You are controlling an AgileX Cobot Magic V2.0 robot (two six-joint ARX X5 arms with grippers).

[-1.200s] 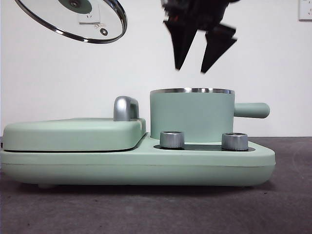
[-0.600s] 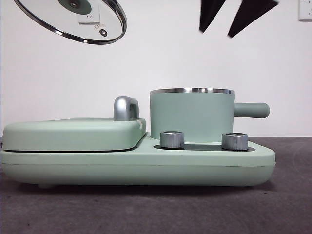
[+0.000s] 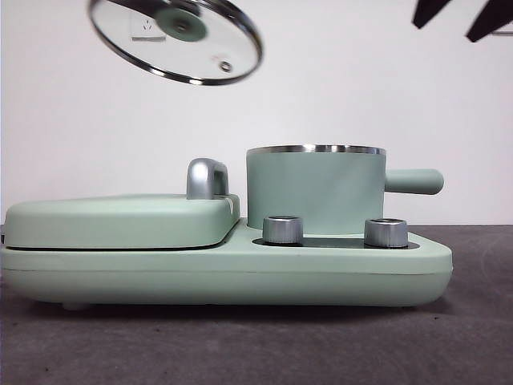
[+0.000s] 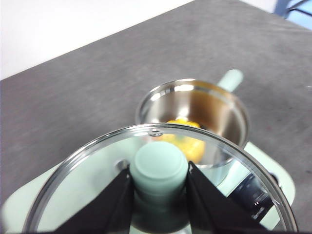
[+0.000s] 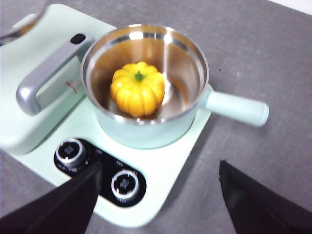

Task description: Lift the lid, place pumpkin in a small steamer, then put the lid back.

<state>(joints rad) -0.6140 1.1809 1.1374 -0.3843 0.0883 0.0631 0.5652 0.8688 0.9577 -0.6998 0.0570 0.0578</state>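
The glass lid (image 3: 176, 40) hangs tilted high at the upper left of the front view. My left gripper (image 4: 159, 195) is shut on its mint green knob (image 4: 158, 168). The small steamer (image 3: 314, 188) stands open on the appliance base, handle to the right. The yellow-orange pumpkin (image 5: 137, 88) sits inside the steamer (image 5: 146, 83), stem up; it also shows through the lid in the left wrist view (image 4: 187, 141). My right gripper (image 5: 158, 195) is open and empty, high above the steamer's right side; only its tips (image 3: 461, 16) show in the front view.
The mint green appliance base (image 3: 224, 273) carries two steel dials (image 3: 282, 228) in front of the steamer. A flat green griddle cover (image 3: 120, 220) with a grey handle (image 3: 206, 178) lies on its left half. Dark grey table all round.
The lid has moved to the right toward the steamer, still held high and tilted. The right gripper has risen and drawn away to the upper right, almost out of the front view.
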